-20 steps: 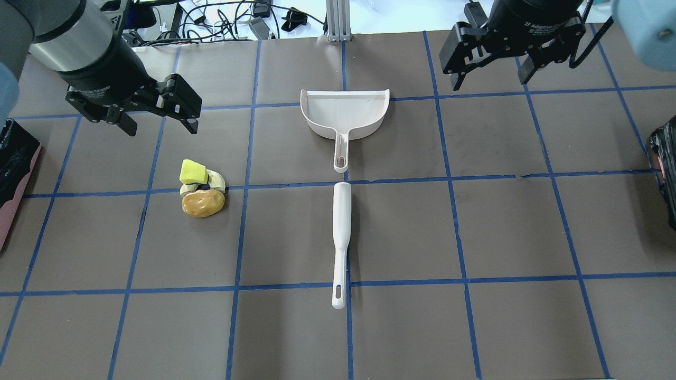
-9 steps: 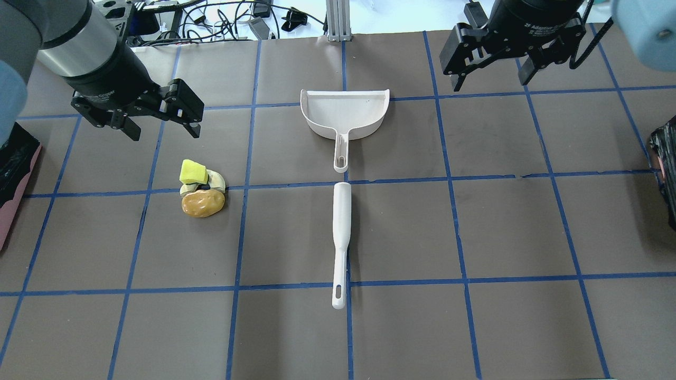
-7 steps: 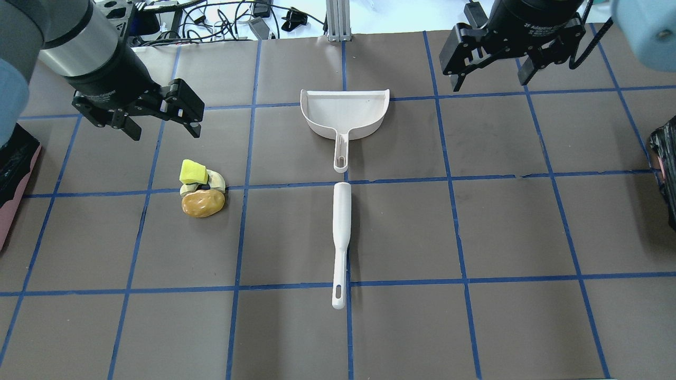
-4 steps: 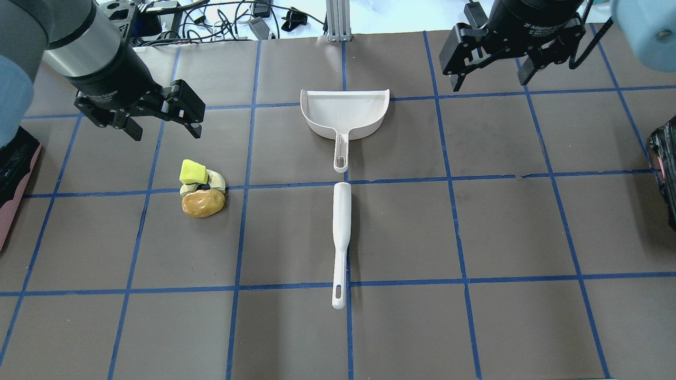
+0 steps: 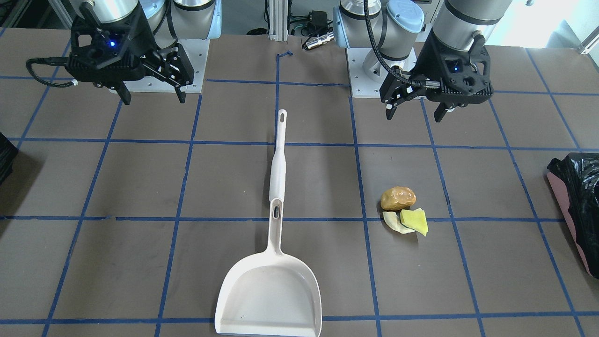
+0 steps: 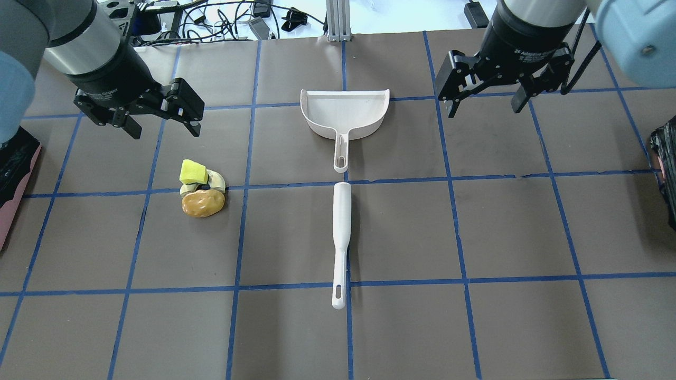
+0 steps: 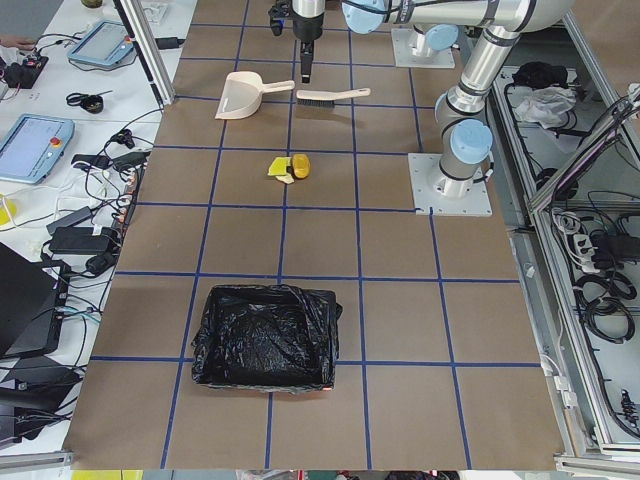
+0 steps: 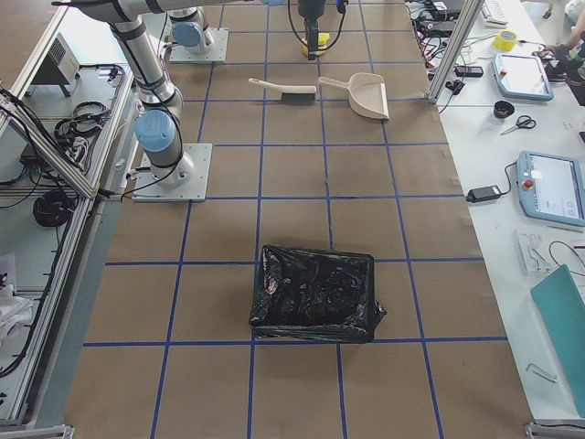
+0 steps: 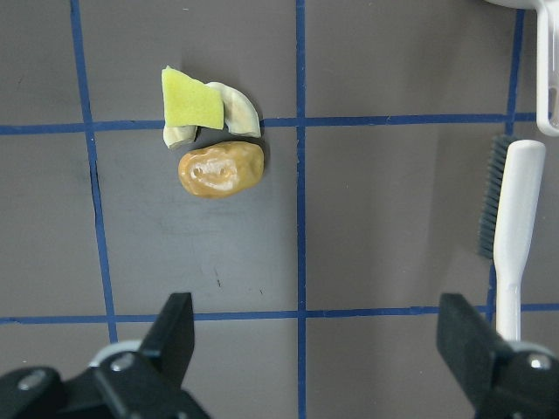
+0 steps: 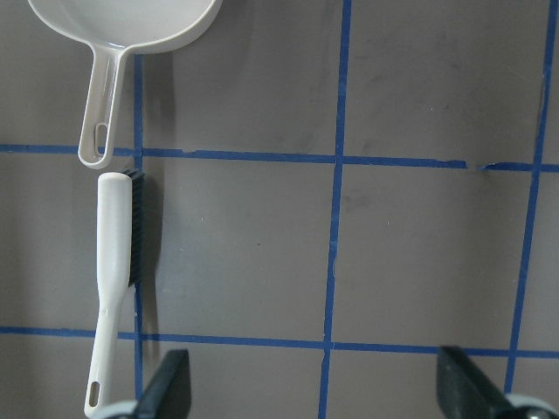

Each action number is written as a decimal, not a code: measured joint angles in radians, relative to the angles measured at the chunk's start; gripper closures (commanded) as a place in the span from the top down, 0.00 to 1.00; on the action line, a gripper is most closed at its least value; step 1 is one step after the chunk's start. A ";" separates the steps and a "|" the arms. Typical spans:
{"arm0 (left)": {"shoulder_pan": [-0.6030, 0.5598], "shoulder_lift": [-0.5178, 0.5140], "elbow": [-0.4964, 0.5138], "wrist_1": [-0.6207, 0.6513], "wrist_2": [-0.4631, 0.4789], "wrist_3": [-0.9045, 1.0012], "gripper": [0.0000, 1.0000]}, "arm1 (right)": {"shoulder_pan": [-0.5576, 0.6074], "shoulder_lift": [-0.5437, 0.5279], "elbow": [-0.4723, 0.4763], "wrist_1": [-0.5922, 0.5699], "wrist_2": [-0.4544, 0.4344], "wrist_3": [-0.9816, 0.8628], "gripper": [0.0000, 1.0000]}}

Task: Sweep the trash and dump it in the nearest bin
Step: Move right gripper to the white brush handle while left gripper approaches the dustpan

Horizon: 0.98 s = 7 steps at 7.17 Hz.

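The trash lies left of centre on the table: a golden-brown potato-like lump [image 6: 203,203], a yellow-green wedge [image 6: 192,172] and a pale peel piece [image 6: 215,180], touching one another. It also shows in the front view [image 5: 398,198] and the left wrist view [image 9: 220,169]. The pink-sided bin [image 6: 11,179] with its black bag is at the left edge, but at the right edge in the front view [image 5: 573,196]. My left gripper [image 6: 162,128] hangs open and empty beyond the trash, above the table. My right gripper [image 6: 484,109] hangs open and empty at the far right.
A white dustpan [image 6: 344,113] and a white hand brush [image 6: 341,232] lie end to end along the table's middle line. A second black-bagged container [image 6: 664,163] stands at the right edge. Cables and a metal post lie past the far edge.
My right gripper has moved nearer, toward the table's middle, staying open. My left gripper has shifted only slightly to the right. The trash, brush and dustpan have not moved.
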 measured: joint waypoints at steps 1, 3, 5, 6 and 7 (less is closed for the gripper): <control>0.000 -0.014 0.004 0.014 -0.001 0.001 1.00 | 0.027 -0.017 0.051 0.008 0.001 0.052 1.00; -0.001 -0.062 0.009 0.078 -0.008 0.001 1.00 | 0.170 -0.018 0.156 -0.025 0.003 0.165 1.00; -0.004 -0.141 0.035 0.143 -0.027 -0.001 1.00 | 0.299 0.017 0.267 -0.185 0.005 0.228 0.98; -0.014 -0.194 0.068 0.167 -0.033 -0.005 1.00 | 0.341 0.029 0.334 -0.294 0.009 0.246 0.99; -0.034 -0.245 0.107 0.187 -0.034 -0.009 1.00 | 0.371 0.042 0.403 -0.409 0.019 0.256 1.00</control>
